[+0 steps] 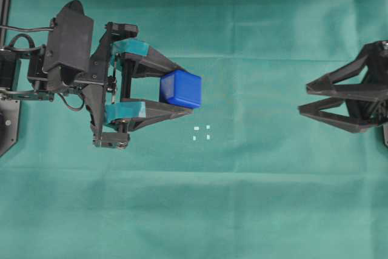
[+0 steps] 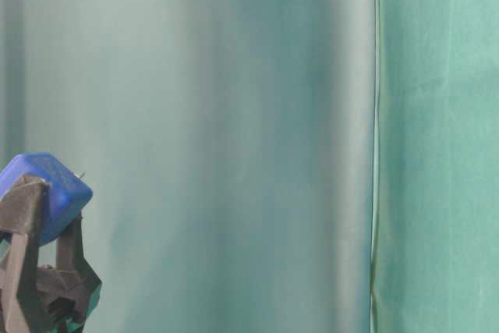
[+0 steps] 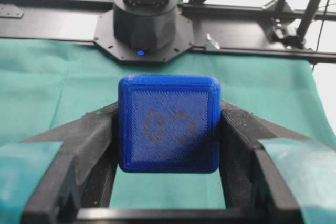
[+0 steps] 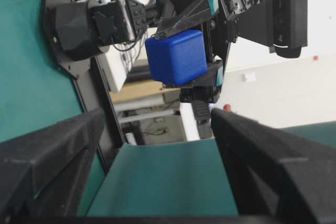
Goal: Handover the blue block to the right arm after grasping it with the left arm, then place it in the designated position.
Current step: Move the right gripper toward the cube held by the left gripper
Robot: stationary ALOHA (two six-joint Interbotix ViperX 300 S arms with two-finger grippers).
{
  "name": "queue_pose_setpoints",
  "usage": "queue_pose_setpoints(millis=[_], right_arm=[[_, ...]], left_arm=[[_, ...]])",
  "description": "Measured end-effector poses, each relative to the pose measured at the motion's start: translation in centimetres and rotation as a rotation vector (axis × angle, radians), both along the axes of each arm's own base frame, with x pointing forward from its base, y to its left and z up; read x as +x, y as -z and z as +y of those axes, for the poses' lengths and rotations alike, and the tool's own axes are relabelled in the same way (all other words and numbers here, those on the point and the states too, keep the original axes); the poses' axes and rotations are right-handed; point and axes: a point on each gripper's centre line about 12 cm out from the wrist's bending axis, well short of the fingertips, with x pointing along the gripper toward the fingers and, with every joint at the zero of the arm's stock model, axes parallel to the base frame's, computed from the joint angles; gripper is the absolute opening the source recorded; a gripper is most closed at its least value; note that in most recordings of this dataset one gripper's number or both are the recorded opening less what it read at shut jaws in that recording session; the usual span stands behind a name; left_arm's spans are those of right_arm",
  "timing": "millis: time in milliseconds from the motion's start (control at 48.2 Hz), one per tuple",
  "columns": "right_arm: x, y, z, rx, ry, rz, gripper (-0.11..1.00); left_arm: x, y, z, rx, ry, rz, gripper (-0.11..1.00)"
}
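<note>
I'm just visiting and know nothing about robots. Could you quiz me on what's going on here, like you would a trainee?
1. True or false: the blue block lies on the green cloth.
2. Which end effector grips the block: A) the left end effector, B) the right end effector, C) neither?
3. Fill in: the right end effector's jaws are ____.

Key:
1. False; it is held up off the cloth.
2. A.
3. Open, facing the block from a distance, with the four white marks between the arms.
</note>
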Motion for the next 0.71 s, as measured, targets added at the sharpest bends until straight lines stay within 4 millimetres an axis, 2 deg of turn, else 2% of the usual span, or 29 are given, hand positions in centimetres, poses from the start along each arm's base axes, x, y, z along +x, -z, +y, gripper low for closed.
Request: queue_pose_setpoints(millis=[353, 705], right_arm=[[4.8, -1.0, 0.1, -0.002, 0.0, 0.04, 0.89], [11.3, -1.8, 0.1, -0.007, 0.001, 0.07, 0.9]], left_arm=[[0.0, 0.0, 0.0, 0.0, 0.0, 0.002, 0.47], [0.0, 0.0, 0.0, 0.0, 0.0, 0.002, 0.47]])
